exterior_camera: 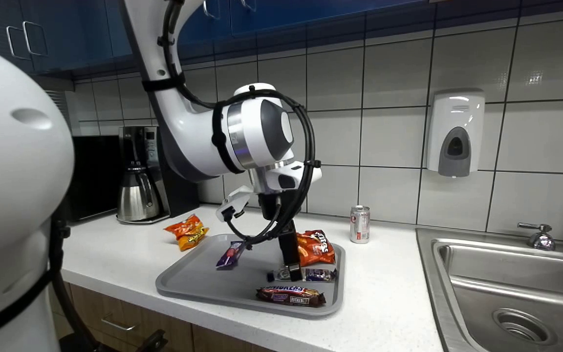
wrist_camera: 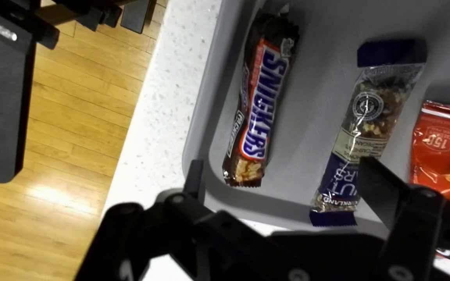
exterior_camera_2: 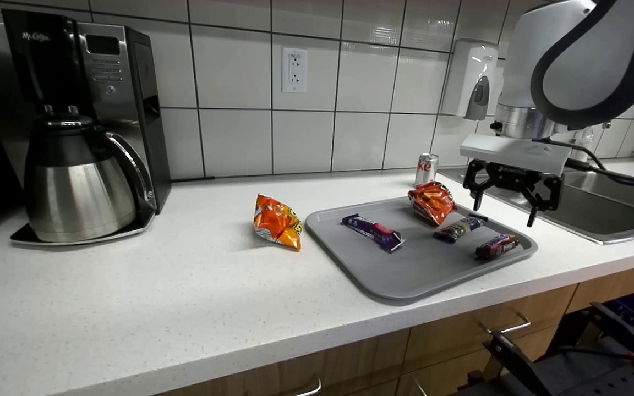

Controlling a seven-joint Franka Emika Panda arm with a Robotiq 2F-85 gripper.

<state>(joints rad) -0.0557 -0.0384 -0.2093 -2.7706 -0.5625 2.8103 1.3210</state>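
Note:
My gripper (exterior_camera_2: 504, 215) is open and empty, above the right end of the grey tray (exterior_camera_2: 405, 278). In the wrist view its fingers (wrist_camera: 281, 166) are wide apart. A brown Snickers bar (wrist_camera: 262, 101) and a clear-and-blue nut bar (wrist_camera: 369, 117) lie on the tray below, apart from each other. One finger overlaps the nut bar in that view; I cannot see contact. A red chip bag (wrist_camera: 443, 152) lies beside the nut bar, also in an exterior view (exterior_camera: 315, 247). A purple wrapped bar (exterior_camera_2: 373, 231) lies on the tray's other half.
An orange-yellow snack bag (exterior_camera_2: 277, 221) lies on the white counter beside the tray. A silver can (exterior_camera: 359, 225) stands near the tiled wall. A steel sink (exterior_camera: 521, 293) is at the right, below a soap dispenser (exterior_camera: 456, 132). A coffee maker (exterior_camera_2: 113, 99) with a steel carafe stands left.

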